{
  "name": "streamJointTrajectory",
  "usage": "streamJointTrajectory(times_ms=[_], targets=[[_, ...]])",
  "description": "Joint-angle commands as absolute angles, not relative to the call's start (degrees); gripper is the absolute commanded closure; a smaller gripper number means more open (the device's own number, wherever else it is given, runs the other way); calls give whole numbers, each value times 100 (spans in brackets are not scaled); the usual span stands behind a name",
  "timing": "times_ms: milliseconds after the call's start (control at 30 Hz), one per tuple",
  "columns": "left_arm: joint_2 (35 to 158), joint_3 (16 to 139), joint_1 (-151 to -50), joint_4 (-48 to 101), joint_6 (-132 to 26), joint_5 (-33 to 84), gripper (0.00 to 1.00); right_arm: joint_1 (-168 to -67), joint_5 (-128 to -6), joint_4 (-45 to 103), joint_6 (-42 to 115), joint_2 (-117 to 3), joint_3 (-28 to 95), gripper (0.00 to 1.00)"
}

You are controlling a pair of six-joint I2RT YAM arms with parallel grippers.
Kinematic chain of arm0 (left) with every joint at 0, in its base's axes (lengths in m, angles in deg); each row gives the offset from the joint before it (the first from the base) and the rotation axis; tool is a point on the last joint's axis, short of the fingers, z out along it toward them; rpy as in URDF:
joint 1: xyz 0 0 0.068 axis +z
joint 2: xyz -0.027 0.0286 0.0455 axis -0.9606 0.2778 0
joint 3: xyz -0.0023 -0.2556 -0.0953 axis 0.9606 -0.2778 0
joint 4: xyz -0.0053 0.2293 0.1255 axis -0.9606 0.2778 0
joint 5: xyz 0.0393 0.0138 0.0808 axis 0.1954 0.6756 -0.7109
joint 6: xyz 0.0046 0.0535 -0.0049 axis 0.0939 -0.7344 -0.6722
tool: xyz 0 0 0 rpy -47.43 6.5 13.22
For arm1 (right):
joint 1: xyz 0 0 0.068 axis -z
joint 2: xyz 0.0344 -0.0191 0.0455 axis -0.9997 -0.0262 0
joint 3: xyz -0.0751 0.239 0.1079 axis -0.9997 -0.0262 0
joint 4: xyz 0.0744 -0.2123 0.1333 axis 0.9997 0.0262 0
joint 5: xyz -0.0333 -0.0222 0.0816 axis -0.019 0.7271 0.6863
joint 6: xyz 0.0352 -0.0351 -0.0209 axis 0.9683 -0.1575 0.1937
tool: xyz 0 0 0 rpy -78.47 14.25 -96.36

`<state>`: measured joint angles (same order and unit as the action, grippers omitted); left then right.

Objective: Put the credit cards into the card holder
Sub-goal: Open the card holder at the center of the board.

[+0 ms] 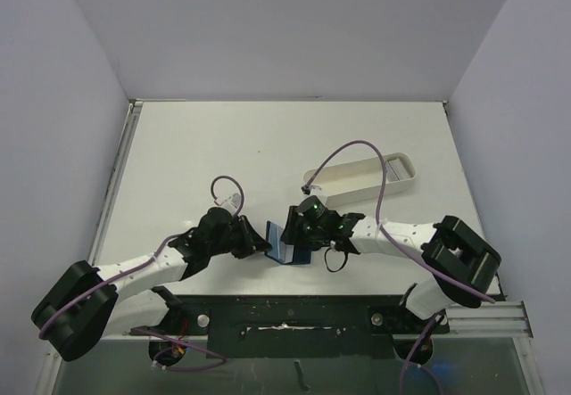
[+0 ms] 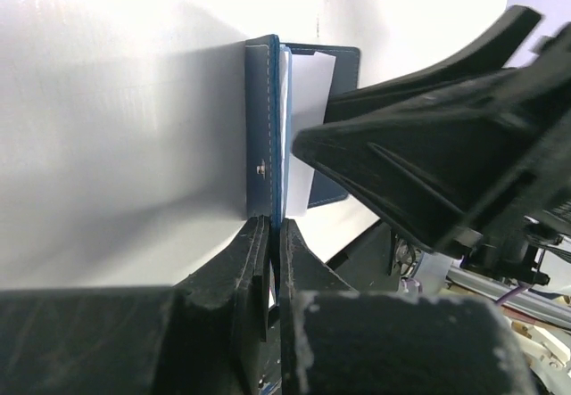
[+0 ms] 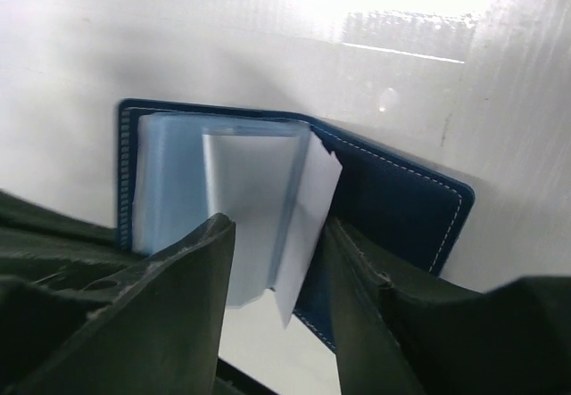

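Note:
The card holder (image 1: 284,250) is a navy-blue wallet lying open between the two arms. My left gripper (image 1: 260,246) is shut on the lower edge of one blue cover (image 2: 260,127), which stands on edge in the left wrist view. In the right wrist view the card holder (image 3: 401,203) shows pale clear sleeves (image 3: 236,208) and a white leaf (image 3: 312,217) fanned out. My right gripper (image 3: 281,252) is open, with its fingers astride those sleeves and the right finger next to the white leaf. No credit cards are in view.
A long white oval tray (image 1: 357,179) lies behind the right arm, with a purple cable (image 1: 352,150) arching over it. The table's raised left rim (image 1: 120,172) and the black base bar (image 1: 285,315) bound the work area.

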<state>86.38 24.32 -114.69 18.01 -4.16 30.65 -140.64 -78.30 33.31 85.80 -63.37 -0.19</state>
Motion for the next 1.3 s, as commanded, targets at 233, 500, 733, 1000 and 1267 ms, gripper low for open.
streamJointTrajectory(times_ms=[233,500,733,1000,1267], targets=[[8508,2399,-11465,1441,-521,2947,100,-14044,-7344,2592,8724,-5956,178,44],[8481,2416,-11467,1500,-548,2917,100,-14024,-7260,2573,8787,-6273,254,38],[8489,2426,-11474,1509,-556,2890,100,-13955,-7194,2566,8773,-6445,254,41],[8485,2470,-11474,1614,-580,2854,92,-13922,-7215,2632,8784,-6619,205,43],[8456,2451,-11474,1613,-592,2830,97,-13921,-7384,2777,8787,-6602,129,45]])
